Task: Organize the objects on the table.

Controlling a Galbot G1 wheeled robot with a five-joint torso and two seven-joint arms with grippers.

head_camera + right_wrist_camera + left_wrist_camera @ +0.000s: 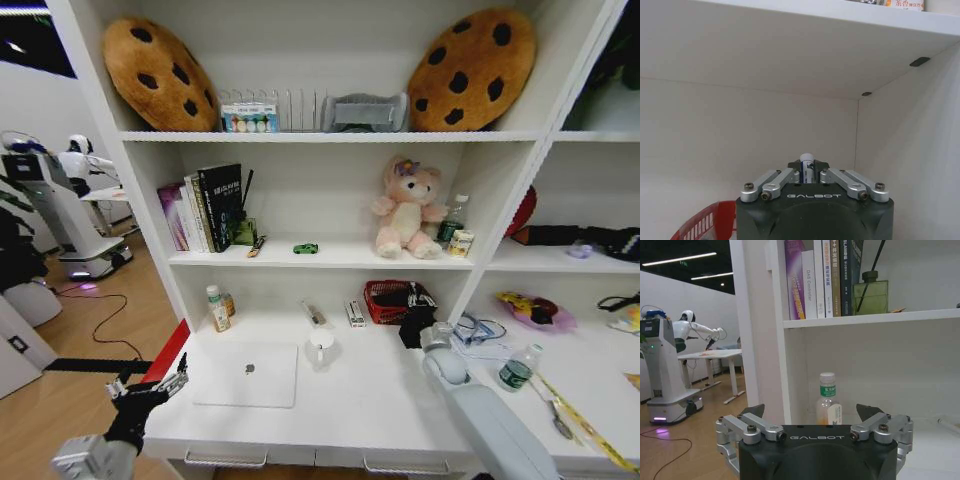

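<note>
Right gripper (807, 172): black, jaws closed on a small white-capped tube (806, 167), held upright. Red basket (705, 225): just beside the gripper, low in the corner. Shelf (790, 45): white underside overhead.

Two brown cookie-shaped cushions (160, 72) lean in the corners of the top shelf, with a wire rack (270, 108) between them. One shelf lower, a pink plush bear (407, 208) sits right of a row of upright books (203, 208). A red basket (390, 298) stands below the bear.
</note>
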